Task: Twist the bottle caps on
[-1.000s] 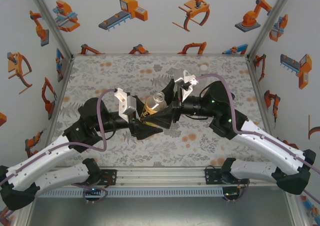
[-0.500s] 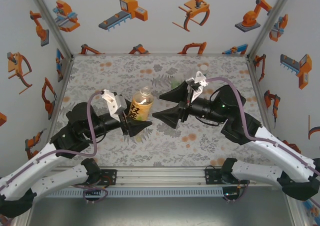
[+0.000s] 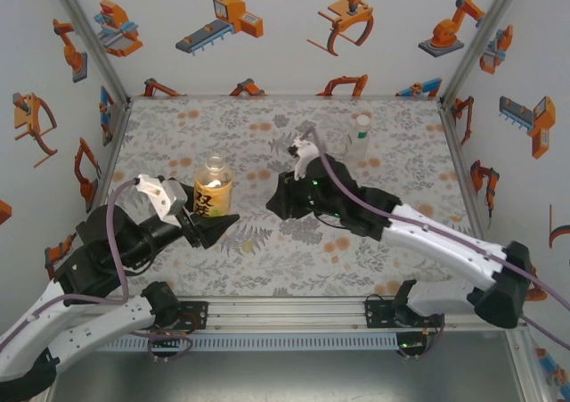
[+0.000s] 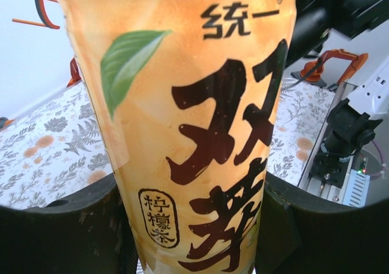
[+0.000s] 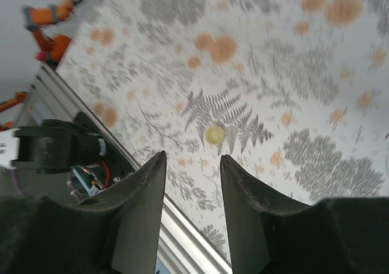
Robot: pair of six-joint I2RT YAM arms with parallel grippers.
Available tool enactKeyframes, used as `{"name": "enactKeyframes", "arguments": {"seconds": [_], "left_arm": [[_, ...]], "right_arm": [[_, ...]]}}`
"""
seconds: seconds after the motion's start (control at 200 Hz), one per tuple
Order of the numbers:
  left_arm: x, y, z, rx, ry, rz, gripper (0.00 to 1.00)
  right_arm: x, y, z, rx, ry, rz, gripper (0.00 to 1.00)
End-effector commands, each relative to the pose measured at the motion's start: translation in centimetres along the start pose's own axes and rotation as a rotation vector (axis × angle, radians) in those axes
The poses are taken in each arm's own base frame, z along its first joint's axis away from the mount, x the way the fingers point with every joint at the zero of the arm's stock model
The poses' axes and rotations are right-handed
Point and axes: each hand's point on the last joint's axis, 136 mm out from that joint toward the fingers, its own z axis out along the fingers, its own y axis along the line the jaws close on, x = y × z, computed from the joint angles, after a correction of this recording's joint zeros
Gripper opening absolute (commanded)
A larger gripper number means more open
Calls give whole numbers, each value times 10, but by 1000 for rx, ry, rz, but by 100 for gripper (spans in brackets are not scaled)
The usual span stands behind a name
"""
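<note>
The amber bottle with the yellow label is held upright in the air above the left middle of the table. My left gripper is shut on its lower body. In the left wrist view the amber bottle's label sits between both dark fingers, which press against its sides. My right gripper points down over the table centre, open, with nothing between its fingers. A small yellowish cap lies on the patterned table just beyond its fingertips. The slim clear bottle stands at the back right. The squat green bottle is hidden.
The right arm stretches diagonally across the middle of the table. The metal rail runs along the near edge and also shows below the right fingers as the rail. Walls close in the left, back and right sides.
The left gripper has drawn back to the left with the amber bottle, which is now held upright. The right gripper let go of it, sank and turned down over the table.
</note>
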Motion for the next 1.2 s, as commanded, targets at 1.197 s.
{"name": "enactKeyframes", "arguments": {"seconds": [1.197], "left_arm": [[-15,2,-67,-36,-73,-5,0]], "right_arm": [[149,-25,170,503,479,63,53]]}}
